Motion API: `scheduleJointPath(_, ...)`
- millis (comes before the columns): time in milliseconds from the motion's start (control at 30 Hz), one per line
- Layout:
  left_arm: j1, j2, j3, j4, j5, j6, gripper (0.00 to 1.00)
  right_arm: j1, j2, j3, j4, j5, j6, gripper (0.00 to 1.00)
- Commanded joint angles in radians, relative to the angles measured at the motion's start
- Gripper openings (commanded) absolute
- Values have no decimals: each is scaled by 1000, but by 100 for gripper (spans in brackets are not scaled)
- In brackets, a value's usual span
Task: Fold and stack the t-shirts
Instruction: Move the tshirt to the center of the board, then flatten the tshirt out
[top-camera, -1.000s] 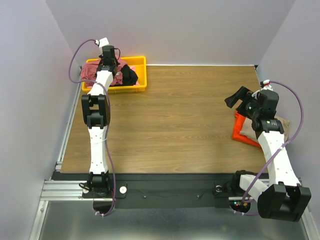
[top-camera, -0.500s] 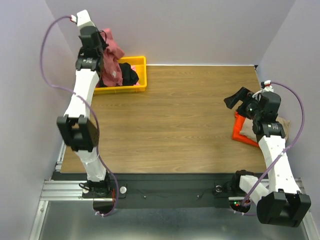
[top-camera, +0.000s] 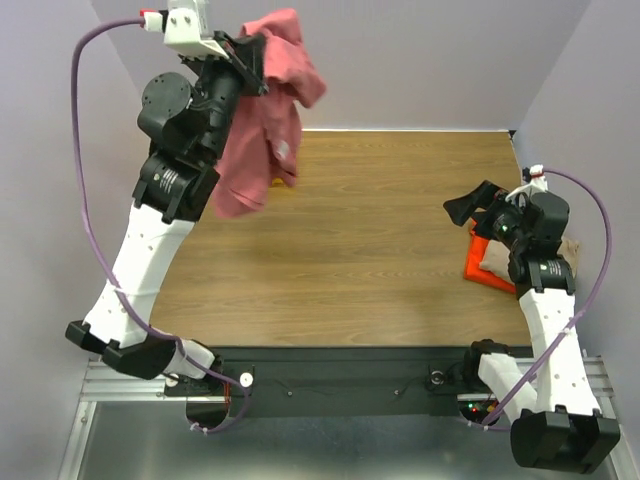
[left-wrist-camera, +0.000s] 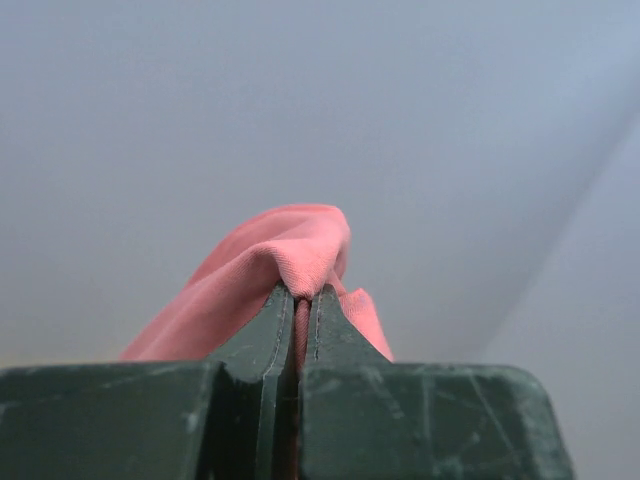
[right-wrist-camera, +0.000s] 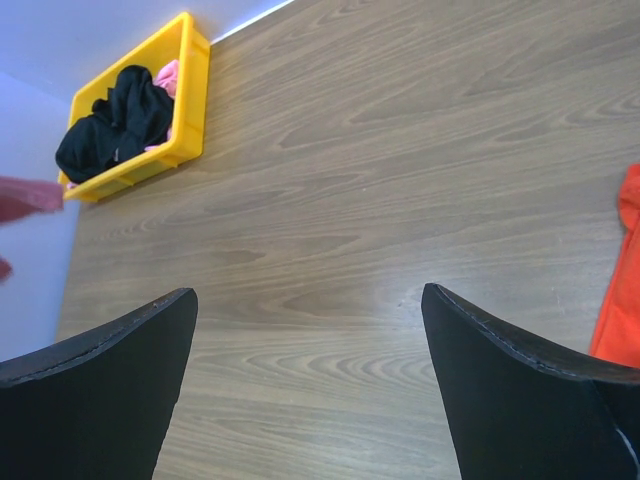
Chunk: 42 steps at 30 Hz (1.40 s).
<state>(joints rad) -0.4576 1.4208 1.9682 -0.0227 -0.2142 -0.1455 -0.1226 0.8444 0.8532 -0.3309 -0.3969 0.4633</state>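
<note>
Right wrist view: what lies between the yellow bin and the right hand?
Only bare wooden table separates the yellow bin from the open right hand, in the right wrist view.

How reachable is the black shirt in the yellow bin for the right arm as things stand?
Probably not. The black shirt lies in the yellow bin at the far left corner, the whole table across from the open right tool. Nothing blocks the way; the stretch looks too long.

Wooden table (top-camera: 370, 250): yellow bin (right-wrist-camera: 195, 90) in far-left corner, orange cloth (top-camera: 474, 268) under tan t-shirt (top-camera: 497, 263) at right edge.
</note>
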Motion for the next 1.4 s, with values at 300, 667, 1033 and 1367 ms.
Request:
scheduleJointPath(300,-151,-299,-468,159,70,-155,0,6,-110,-39,-43,10,6,100)
scheduleJointPath(667,120,-181,-888,-132,-160,-499,99,79,27,-88,-122,41,-51,100)
scheduleJointPath(1033,117,-469,-1353,-143,-65,-640,98,644,323,-95,-37,473,78,100)
scheduleJointPath(1367,117,-602,-1631,-51,84,-737,98,952,650,-27,134,630,228,98)
